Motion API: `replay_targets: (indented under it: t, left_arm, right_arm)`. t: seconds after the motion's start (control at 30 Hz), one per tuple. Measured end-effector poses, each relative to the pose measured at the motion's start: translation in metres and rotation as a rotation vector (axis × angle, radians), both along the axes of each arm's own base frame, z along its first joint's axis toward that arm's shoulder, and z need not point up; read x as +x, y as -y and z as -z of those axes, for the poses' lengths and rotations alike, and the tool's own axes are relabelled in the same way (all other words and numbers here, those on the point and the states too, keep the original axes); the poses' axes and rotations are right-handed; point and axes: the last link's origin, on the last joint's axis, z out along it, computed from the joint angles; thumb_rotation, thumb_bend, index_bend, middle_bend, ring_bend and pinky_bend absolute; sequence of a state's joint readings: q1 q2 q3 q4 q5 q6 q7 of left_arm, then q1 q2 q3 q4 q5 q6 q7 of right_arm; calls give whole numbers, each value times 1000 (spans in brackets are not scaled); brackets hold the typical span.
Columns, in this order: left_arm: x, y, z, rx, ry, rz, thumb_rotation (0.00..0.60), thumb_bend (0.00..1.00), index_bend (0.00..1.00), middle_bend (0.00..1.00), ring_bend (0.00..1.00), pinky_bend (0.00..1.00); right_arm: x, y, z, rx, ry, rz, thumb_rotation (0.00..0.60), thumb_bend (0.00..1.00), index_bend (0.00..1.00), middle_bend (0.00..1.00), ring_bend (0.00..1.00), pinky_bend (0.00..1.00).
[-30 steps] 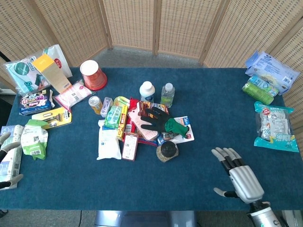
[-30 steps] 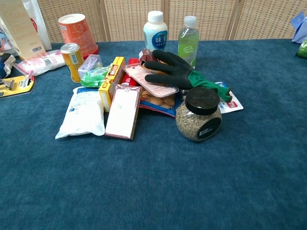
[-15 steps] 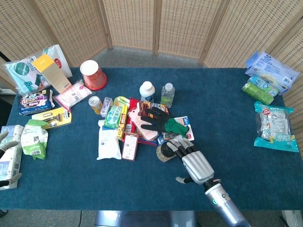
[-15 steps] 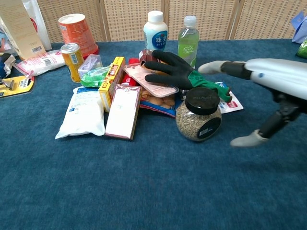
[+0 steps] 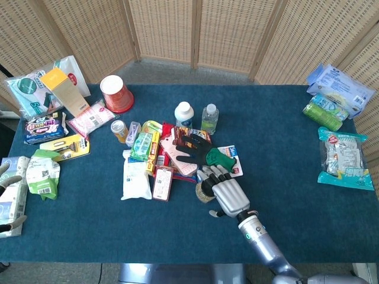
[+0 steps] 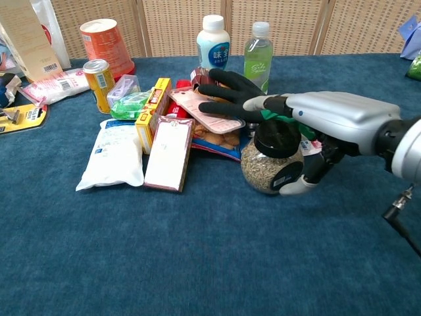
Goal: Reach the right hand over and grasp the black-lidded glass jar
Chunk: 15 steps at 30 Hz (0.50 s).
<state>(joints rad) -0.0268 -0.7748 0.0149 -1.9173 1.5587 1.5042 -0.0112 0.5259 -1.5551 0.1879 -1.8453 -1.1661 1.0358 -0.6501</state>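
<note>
- Head view: the right hand (image 5: 226,194), silver shell with dark segmented fingers, sits on top of the black-lidded glass jar (image 5: 204,190) at the front edge of the clutter pile on the blue felt-like table (image 5: 284,136). From up here the hand hides most of the jar, so only a sliver of the grainy fill shows on its left side.
- Just behind the jar there's a black and green rubbery glove (image 5: 204,151) draped over a pink pack (image 5: 174,152); a soft white pouch (image 5: 135,177) lies flat to the left.
- The left hand (image 5: 6,195) is barely in frame at the far left edge by some packets (can't tell if it's holding anything).
- Chest view: much better look. The jar (image 6: 266,168) is squat and round, clear glass full of brownish seed-looking stuff, with a black label and a flat black lid.
- The right hand (image 6: 316,128) comes in from the right, fingers (image 6: 266,103) stretched over the lid and a pale thumb tip near the jar's lower right wall. It is open around the jar, which sits on the table.
- Behind stand a white-capped bottle (image 6: 214,43) and a clear greenish bottle (image 6: 258,56), both upright.
</note>
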Motion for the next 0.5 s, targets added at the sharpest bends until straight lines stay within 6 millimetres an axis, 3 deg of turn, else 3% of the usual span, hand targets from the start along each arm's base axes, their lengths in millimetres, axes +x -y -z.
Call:
replay_targets:
  t: [0.2, 0.3, 0.4, 0.5]
  left_arm:
    - [0, -2, 2, -9, 1, -4, 600, 0, 231, 0, 0, 0]
    - [0, -2, 3, -14, 0, -4, 600, 0, 231, 0, 0, 0]
    - [0, -1, 3, -14, 0, -3, 600, 0, 230, 0, 0, 0]
    - [0, -1, 3, -15, 1, -5, 600, 0, 230, 0, 0, 0]
  right_arm:
    - [-4, 5, 7, -6, 6, 9, 600, 0, 0, 0, 0, 1]
    - [-7, 8, 10, -21, 15, 0, 600, 0, 32, 3, 0, 87]
    - [-14, 11, 16, -28, 12, 4, 600, 0, 129, 161, 23, 254]
    - [-19, 13, 21, -33, 16, 5, 600, 0, 283, 372, 158, 380]
